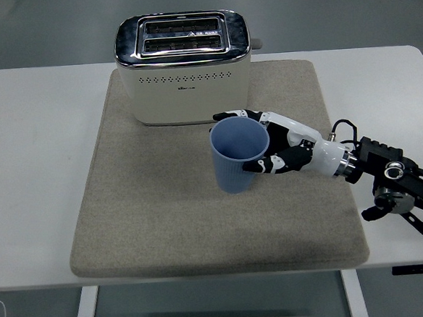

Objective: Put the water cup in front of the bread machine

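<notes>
A light blue cup (239, 154) is held upright over the beige mat (157, 206), just in front of the toaster's right half. My right hand (272, 143) comes in from the right and is shut on the cup, fingers wrapped around its right side. The cream toaster with a chrome top (184, 66) stands at the back of the mat, its two slots empty. Whether the cup's base touches the mat I cannot tell. The left arm is out of view.
The mat lies on a white table (30, 157). My right forearm (398, 182) with its cables stretches across the mat's right edge to the table's near right corner.
</notes>
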